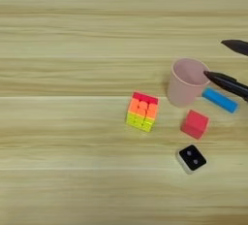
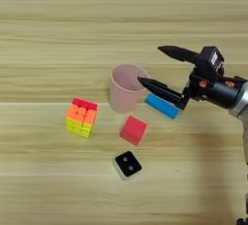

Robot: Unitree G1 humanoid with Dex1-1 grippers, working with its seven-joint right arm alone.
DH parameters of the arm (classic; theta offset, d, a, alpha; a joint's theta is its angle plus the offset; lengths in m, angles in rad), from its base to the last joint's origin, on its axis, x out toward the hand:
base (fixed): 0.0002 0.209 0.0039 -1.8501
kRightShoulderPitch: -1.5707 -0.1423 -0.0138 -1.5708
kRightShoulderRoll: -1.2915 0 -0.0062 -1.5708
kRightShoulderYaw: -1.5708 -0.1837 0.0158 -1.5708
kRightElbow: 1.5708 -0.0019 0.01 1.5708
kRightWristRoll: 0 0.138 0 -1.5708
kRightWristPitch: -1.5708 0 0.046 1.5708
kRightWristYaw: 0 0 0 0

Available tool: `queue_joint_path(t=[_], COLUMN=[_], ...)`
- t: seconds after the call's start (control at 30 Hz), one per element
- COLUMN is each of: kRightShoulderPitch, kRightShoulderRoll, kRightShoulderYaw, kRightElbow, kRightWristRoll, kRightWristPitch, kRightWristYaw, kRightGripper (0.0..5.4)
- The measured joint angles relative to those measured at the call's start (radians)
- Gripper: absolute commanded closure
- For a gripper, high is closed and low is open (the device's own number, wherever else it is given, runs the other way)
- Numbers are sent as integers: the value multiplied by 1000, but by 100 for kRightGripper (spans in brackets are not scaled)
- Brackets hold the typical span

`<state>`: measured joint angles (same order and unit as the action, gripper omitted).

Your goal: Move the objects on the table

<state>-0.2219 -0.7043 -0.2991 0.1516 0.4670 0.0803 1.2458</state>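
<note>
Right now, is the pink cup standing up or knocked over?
Standing up. The pink plastic cup rests on its narrower base on the wooden table, round mouth facing up. Whether anything is inside, I cannot tell.

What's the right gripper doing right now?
Right gripper: open, holding nothing, fingers spread beside the pink cup.

Showing matt wood grain across the broad yellowish plank table point(image 1: 72, 35); looking smooth matt plastic on the pale pink cup point(image 2: 125, 89); gleaming glossy on the multicoloured puzzle cube point(image 1: 142, 111).
</note>
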Motion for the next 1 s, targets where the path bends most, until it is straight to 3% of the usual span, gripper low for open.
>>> queue_joint_path(t=[0.17,0.5,0.67,1.0], kRightShoulderPitch=[43,124,156,164], kRightShoulderRoll=[1,2,2,-3], kRightShoulderYaw=[-25,-34,-15,99], kRightElbow=[-188,-427,-501,-553], kRightWristRoll=[71,110,107,26], kRightWristPitch=[62,109,132,183], kRightWristYaw=[-22,-79,-90,-124], kRightGripper=[4,4,4,4])
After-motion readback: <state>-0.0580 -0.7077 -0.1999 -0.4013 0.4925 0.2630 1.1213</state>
